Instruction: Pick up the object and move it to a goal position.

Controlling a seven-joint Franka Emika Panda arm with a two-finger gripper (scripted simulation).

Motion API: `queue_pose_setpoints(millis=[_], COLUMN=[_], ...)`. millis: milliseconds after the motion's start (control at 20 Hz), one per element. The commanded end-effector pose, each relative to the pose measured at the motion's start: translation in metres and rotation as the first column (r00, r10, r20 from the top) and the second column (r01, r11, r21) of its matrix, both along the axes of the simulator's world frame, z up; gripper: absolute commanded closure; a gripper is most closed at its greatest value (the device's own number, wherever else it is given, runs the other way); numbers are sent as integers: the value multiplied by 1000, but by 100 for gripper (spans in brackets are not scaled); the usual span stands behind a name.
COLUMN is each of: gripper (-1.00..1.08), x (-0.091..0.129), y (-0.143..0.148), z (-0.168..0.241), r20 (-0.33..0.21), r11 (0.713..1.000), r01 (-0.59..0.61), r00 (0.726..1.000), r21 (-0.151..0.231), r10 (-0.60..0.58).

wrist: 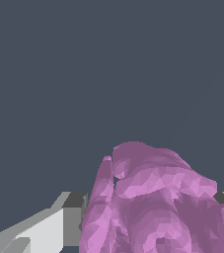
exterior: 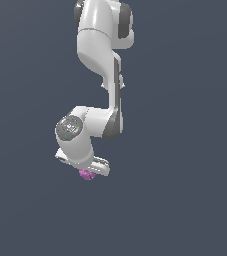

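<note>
Hanging beneath the white arm's (exterior: 102,75) bent wrist, the gripper (exterior: 88,171) is closed around the pink-purple ball (exterior: 87,174), which pokes out just below it. Plain dark-grey ground (exterior: 185,150) spreads on every side of the ball, no edge showing.

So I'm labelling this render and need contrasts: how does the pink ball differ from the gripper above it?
The ball is pink-purple; the gripper is white with grey parts. The ball is far smaller than the gripper. The ball's surface is lumpy and faceted, while the gripper's is smooth and blocky. In the wrist view the ball sits right against the finger. Both show against the same plain dark background.
</note>
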State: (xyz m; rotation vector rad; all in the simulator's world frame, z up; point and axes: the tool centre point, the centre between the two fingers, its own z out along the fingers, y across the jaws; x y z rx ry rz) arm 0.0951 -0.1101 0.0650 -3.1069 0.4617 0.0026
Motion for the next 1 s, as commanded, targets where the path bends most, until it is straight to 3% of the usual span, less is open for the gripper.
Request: queue_pose_setpoints(millis=[0,550,950], gripper=[108,108,108], x=[-2,-12,-11], y=[-14,-106,-123], z=[9,69,79], r20=[2,2,2], r11=[1000,1000,1000], r01=[2,2,2], r00=[1000,1000,1000], r21=[-1,-1,-1], r10=[-2,-2,-2])
